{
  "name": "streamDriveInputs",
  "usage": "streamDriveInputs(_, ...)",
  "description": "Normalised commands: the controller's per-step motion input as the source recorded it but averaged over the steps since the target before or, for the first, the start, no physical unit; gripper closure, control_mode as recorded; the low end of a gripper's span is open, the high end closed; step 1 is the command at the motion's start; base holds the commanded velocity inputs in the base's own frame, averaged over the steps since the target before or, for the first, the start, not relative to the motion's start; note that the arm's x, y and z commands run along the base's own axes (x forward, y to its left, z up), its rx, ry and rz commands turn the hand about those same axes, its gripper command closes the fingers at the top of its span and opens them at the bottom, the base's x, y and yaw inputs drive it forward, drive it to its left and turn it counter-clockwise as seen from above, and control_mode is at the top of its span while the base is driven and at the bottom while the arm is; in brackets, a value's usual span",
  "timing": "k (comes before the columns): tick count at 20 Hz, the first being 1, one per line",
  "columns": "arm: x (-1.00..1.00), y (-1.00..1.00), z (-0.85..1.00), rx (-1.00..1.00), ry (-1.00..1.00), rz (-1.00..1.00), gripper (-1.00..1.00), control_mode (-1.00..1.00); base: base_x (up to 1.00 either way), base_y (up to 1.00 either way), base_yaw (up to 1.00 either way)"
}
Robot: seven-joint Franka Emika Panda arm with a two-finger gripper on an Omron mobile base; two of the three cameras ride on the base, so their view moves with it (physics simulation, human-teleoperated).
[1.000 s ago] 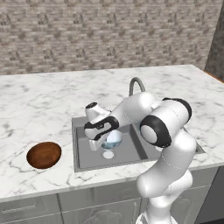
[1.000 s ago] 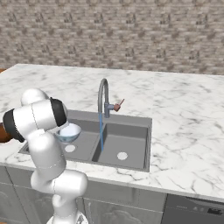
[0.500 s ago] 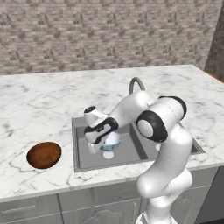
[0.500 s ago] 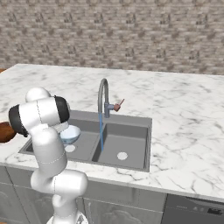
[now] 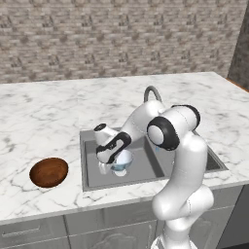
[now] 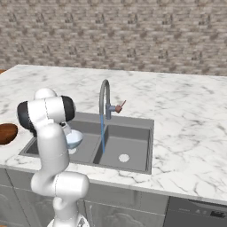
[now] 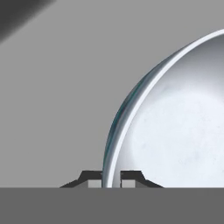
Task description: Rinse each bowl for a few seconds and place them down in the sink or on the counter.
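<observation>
The pale bowl [image 7: 175,127] is gripped by its rim in the pincer [image 7: 111,177], low in the sink [image 5: 90,160]; its right side is cut off in the hand view. The brown bowl [image 5: 48,172] is seen on the table [image 5: 48,116].

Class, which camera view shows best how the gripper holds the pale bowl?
The hand view: the gripper is shut on the rim of the pale bowl. In the left base view the hand partly covers the bowl; in the right base view the arm does.

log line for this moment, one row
gripper: shut on pale bowl rim | bowl: low in left sink basin | brown bowl: on counter
</observation>
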Motion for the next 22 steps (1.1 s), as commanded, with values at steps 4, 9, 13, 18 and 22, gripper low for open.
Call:
streamDriveInputs(4, 0.18, 0.02, -0.35, 0.0, -0.02, 0.03, 1.0, -1.0, 0.0, 0.0, 0.0)
streamDriveInputs(9, 0.17, 0.07, -0.42, 0.0, -0.01, 0.02, 1.0, -1.0, 0.0, 0.0, 0.0)
streamDriveInputs(13, 0.14, 0.13, -0.37, 0.0, -0.01, 0.02, -1.0, -1.0, 0.0, 0.0, 0.0)
streamDriveInputs(18, -0.04, 0.01, 0.08, 0.0, -0.05, 0.01, -1.0, -1.0, 0.0, 0.0, 0.0)
streamDriveInputs(22, -0.03, 0.0, 0.35, 0.0, -0.06, 0.01, -1.0, -1.0, 0.0, 0.0, 0.0)
